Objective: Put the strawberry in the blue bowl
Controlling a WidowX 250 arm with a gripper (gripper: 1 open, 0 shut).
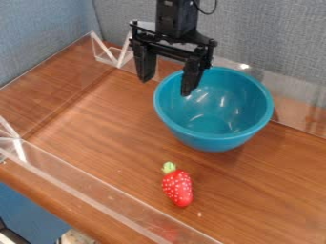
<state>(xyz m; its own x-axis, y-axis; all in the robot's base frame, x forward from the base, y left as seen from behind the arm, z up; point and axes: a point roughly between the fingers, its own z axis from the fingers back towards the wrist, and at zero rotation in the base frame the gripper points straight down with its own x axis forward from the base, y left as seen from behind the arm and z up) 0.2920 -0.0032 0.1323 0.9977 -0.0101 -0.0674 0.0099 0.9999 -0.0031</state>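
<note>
Claw [170, 78] w/ fingers apart, empty, pointing down over far-left rim of blue bowl [214, 110], strawberry [177, 187] lying on wood worktop [90, 105] in front of bowl, apart from it, near front edge

Even, moderately bright indoor light from above; no harsh contrast. Soft glare streaks run across the wooden counter [90, 95], left of the gripper [171, 69]. Pale highlights sit inside the blue bowl [214, 111] just below and right of the gripper, and the gripper throws a dim shadow onto the bowl's inner wall. The strawberry [177, 187], well below the gripper, casts a small soft shadow. Picture is low-resolution, slightly soft throughout; clear wall edges [26, 143] catch thin bright lines.
</note>
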